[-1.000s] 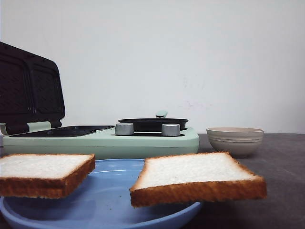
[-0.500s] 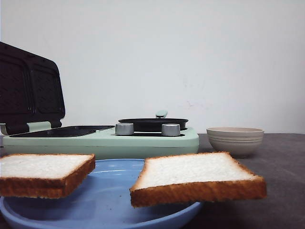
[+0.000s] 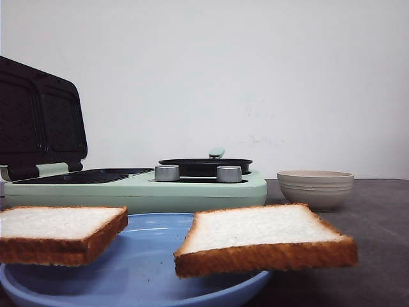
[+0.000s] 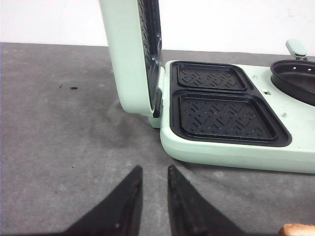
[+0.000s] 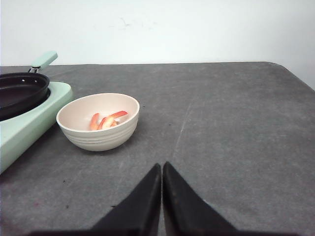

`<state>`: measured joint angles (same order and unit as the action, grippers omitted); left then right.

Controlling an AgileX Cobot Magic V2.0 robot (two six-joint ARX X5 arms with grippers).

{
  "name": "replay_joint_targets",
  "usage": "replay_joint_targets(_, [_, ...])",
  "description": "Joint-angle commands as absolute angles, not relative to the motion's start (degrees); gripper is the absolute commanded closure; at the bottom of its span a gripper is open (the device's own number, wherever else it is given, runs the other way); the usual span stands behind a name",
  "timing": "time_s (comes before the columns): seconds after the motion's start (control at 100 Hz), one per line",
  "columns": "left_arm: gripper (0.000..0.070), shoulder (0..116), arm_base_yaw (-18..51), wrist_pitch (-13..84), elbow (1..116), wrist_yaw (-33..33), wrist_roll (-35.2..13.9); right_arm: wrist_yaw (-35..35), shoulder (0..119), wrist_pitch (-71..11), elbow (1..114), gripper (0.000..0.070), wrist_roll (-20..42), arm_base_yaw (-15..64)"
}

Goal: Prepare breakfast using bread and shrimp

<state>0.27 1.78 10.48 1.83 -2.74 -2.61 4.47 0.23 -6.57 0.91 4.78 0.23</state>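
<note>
Two slices of white bread with brown crust, one on the left (image 3: 57, 230) and one on the right (image 3: 262, 235), rest on the rim of a blue plate (image 3: 137, 272) in the front view. A corner of a slice shows in the left wrist view (image 4: 298, 229). The shrimp (image 5: 106, 120) lie in the beige ribbed bowl (image 5: 98, 123), also in the front view (image 3: 315, 188). My left gripper (image 4: 153, 169) is slightly open and empty above the grey table, near the sandwich maker. My right gripper (image 5: 162, 165) is shut and empty, short of the bowl.
A mint-green sandwich maker (image 3: 137, 185) stands behind the plate with its lid (image 4: 130, 54) raised upright and two black grill wells (image 4: 224, 115) bare. A black pan (image 3: 204, 166) sits on its right half, also in the right wrist view (image 5: 22, 93).
</note>
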Motion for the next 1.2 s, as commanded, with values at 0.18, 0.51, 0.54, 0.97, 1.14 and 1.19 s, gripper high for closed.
replay_joint_targets(0.18, [0.0689,0.25,1.78,10.72,0.82,-2.98,-4.36,4.47,0.21,-6.09,0.71,0.07,5.41,0.23])
replay_joint_targets(0.51, [0.0689,0.25,1.78,10.72,0.82,-2.92,-8.23,4.47,0.21,-6.11,0.71,0.07,7.55,0.23])
replay_joint_targets(0.54, [0.0689,0.25,1.78,10.74,0.82,-2.79,-8.82,4.47,0.21,-6.13,0.71,0.07,7.75,0.23])
replay_joint_targets(0.97, [0.0689,0.25,1.78,10.74,0.82,-2.76,-8.88,4.47,0.21,-7.01,0.71,0.07,8.01,0.23])
replay_joint_targets(1.14, [0.0689,0.25,1.78,10.74,0.82,-2.76,-8.86,4.47,0.21,-7.14,0.71,0.07,8.01,0.23])
replay_joint_targets(1.19, [0.0689,0.25,1.78,10.74,0.82,-2.76,-8.86,4.47,0.21,-7.14,0.71,0.07,7.99,0.23])
